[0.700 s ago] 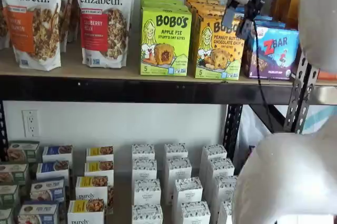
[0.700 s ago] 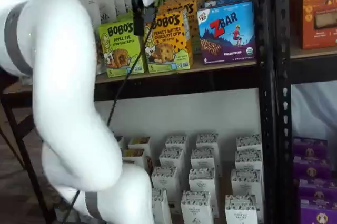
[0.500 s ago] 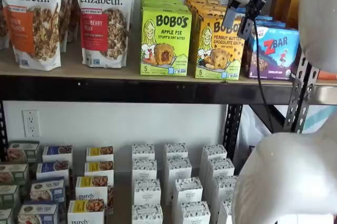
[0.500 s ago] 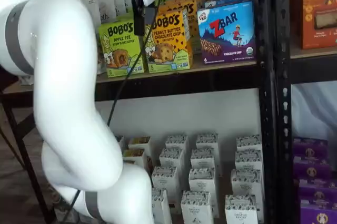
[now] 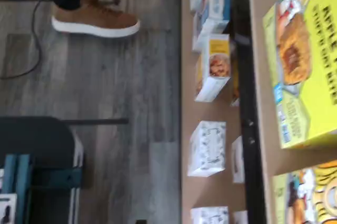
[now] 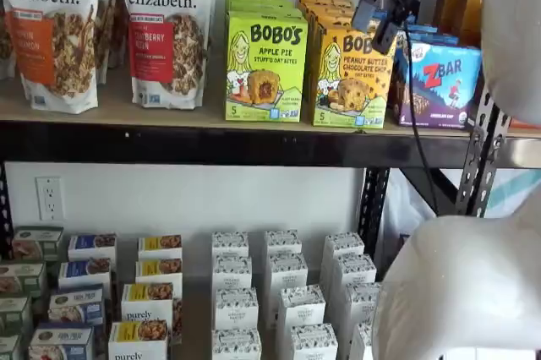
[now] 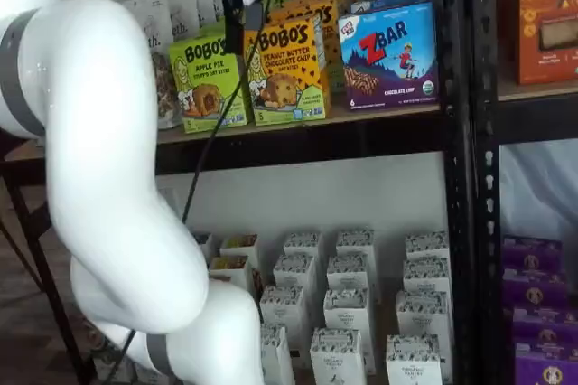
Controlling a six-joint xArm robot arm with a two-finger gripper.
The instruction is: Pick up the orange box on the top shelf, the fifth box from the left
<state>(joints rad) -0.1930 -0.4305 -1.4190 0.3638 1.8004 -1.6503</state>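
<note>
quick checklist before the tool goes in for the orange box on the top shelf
1. Tool open: ok, a gap shows between the black fingers in a shelf view.
2. Tool empty: ok, nothing between the fingers.
3. Orange box upright at the front edge of the top shelf: ok.
4. Tool lined up with the orange box: cannot tell; it hangs in front of the box's upper right part, depth unclear.
5. Room beside the box: not ok; the green Apple Pie box and the ZBar box stand close on either side.
6. Cable clear of the boxes: cannot tell.
</note>
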